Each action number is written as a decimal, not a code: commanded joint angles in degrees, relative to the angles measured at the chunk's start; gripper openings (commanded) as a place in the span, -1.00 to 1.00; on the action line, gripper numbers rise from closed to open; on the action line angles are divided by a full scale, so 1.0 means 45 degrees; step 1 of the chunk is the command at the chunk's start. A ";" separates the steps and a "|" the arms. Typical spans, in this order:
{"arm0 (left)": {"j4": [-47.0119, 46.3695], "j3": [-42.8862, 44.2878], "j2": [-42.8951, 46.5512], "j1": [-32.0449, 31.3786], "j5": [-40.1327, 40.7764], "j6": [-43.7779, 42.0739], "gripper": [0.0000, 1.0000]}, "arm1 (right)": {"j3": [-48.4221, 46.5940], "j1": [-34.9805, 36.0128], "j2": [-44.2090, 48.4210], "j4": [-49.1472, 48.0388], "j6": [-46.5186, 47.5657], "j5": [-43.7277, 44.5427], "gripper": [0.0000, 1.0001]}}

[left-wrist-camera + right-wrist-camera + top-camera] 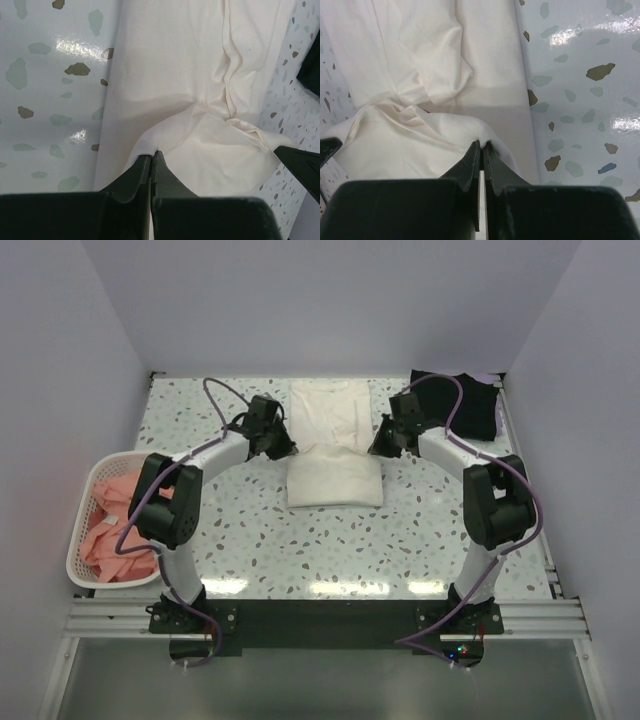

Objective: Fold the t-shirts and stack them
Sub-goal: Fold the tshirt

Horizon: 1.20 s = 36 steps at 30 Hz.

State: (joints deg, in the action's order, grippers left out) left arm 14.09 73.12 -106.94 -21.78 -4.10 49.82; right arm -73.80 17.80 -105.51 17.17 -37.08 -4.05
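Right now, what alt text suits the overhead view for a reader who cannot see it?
Two robot arms hold a half-folded white t-shirt on a speckled table, the left pincer and right pincer each shut on one side edge. A white lattice basket of salmon-pink t-shirts sits at the left; a black t-shirt lies in the far right corner.

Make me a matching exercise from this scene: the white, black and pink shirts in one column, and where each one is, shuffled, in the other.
Things:
1. white t-shirt
2. black t-shirt
3. pink t-shirts

Places:
A. in the basket on the left
B. far right corner of the table
C. mid-table, pinched by the left gripper and the right gripper

Pairs: 1-C, 2-B, 3-A
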 commanded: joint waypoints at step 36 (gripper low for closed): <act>-0.2291 0.2500 -0.2583 0.1305 -0.2077 -0.0681 -0.97 | -0.2564 -0.1222 -0.2565 -0.1921 -0.0744 -0.1579 -1.00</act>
State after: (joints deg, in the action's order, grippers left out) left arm 7.77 80.77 -117.62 -17.10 -12.21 48.38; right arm -82.00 13.39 -115.35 12.10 -39.40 -9.69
